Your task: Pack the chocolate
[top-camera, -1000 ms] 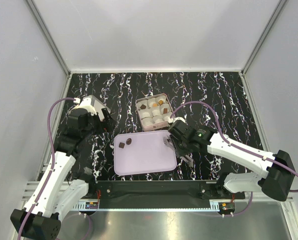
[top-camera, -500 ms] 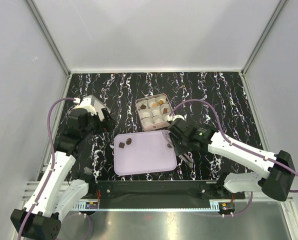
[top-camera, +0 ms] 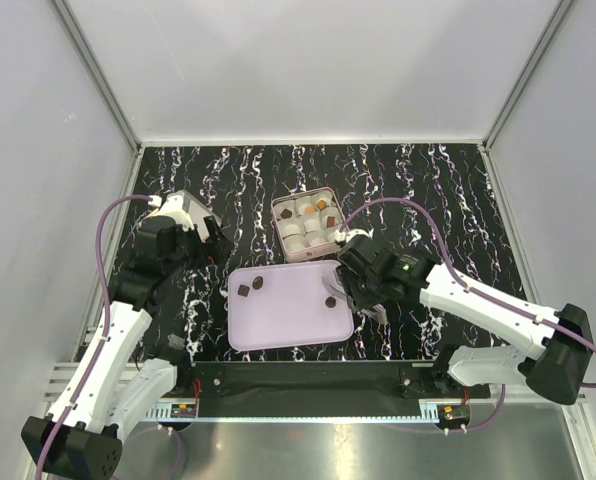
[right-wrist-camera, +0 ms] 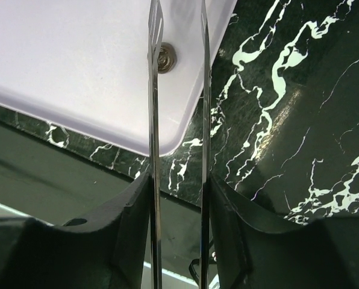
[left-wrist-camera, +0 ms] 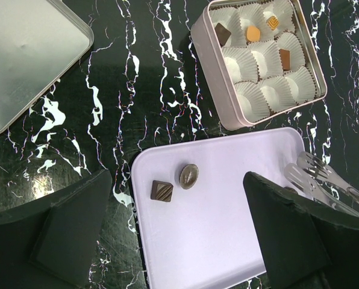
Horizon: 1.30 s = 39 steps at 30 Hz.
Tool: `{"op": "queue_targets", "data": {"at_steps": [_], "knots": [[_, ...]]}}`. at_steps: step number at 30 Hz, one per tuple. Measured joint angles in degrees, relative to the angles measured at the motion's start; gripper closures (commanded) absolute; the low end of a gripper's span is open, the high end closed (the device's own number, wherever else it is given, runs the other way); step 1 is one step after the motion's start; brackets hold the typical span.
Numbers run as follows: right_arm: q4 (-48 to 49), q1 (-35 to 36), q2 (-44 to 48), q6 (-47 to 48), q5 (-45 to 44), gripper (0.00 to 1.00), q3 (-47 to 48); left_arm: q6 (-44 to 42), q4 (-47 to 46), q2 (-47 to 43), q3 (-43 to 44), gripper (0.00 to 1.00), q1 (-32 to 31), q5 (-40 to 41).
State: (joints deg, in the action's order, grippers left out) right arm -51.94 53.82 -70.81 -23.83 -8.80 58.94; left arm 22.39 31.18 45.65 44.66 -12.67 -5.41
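A lilac tray (top-camera: 288, 325) holds three chocolates. A dark square one (left-wrist-camera: 162, 190) and a round one (left-wrist-camera: 188, 176) lie at its left, seen from above as two dark spots (top-camera: 250, 287). A third piece (top-camera: 330, 301) lies near the right rim. My right gripper (top-camera: 370, 285) is shut on metal tongs (right-wrist-camera: 153, 72). The tong blades stand apart, and that piece (right-wrist-camera: 165, 59) lies on the tray just beside the left blade, not pinched. My left gripper (left-wrist-camera: 179, 241) is open and empty, high above the table, left of the tray. The square tin (top-camera: 306, 224) holds several chocolates in white paper cups (left-wrist-camera: 252, 33).
The tin's silver lid (left-wrist-camera: 29, 54) lies at the far left, under my left arm in the top view. The black marbled table (top-camera: 428, 190) surrounds the tray. The tray's near edge is close to the table's front rail (top-camera: 298, 375).
My right gripper with the tongs has shifted slightly back and right. A dark chocolate, seen before at the tongs, now lies on the tray's right side. The left arm has not moved.
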Motion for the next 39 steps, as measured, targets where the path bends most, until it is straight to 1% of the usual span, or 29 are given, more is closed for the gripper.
{"op": "queue_targets", "data": {"at_steps": [9, 14, 18, 26, 39], "knots": [[0.26, 0.0, 7.98, -0.74, 3.02, 0.52, -1.6, 0.07, -0.02, 0.0, 0.0, 0.01, 0.0, -0.24], [-0.02, 0.02, 7.89, -2.1, 3.48, 0.51, -4.09, 0.07, 0.0, 0.0, 0.0, 0.01, 0.0, -0.24], [-0.22, 0.72, 7.85, -3.06, 3.5, 0.49, -4.33, 0.09, -0.02, 0.0, 0.0, 0.01, 0.0, -0.26], [-0.33, 5.46, 5.4, -5.68, 2.84, 0.49, -4.7, 0.09, -0.02, 0.07, 0.0, 0.01, 0.0, -0.52], [-1.55, 9.38, 4.22, -9.46, -0.79, 0.54, -4.81, 0.11, -0.04, 0.26, 0.0, 0.01, 0.0, -1.33]]}}
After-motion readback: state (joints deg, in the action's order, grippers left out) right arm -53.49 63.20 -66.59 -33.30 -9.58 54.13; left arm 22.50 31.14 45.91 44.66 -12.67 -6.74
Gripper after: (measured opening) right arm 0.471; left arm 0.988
